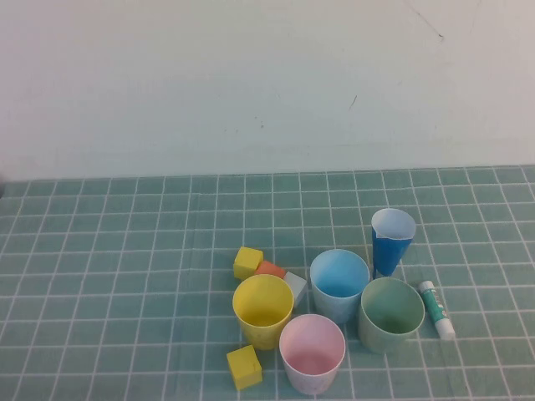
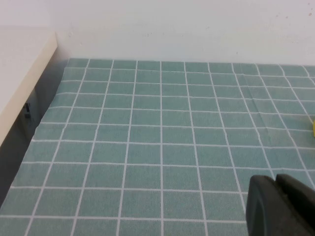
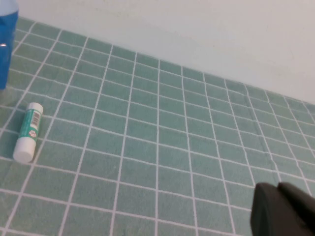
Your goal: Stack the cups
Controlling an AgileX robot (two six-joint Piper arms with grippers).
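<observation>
Four wide cups stand upright, close together, on the green tiled cloth near the front middle: yellow cup (image 1: pixel 262 310), pink cup (image 1: pixel 312 352), light blue cup (image 1: pixel 339 284), pale green cup (image 1: pixel 390 313). Neither arm shows in the high view. My left gripper (image 2: pixel 276 184) is shut and empty over bare cloth at the far left. My right gripper (image 3: pixel 278 191) is shut and empty over bare cloth to the right of the cups. A dark blue cone cup shows in the right wrist view.
A narrow dark blue cone cup (image 1: pixel 392 241) stands behind the green cup; it also shows in the right wrist view (image 3: pixel 7 44). A glue stick (image 1: pixel 437 308) lies right of it, seen too in the right wrist view (image 3: pixel 28 132). Yellow blocks (image 1: pixel 247 261), (image 1: pixel 243 366), an orange block (image 1: pixel 269 269) and a grey block (image 1: pixel 295 286) surround the yellow cup.
</observation>
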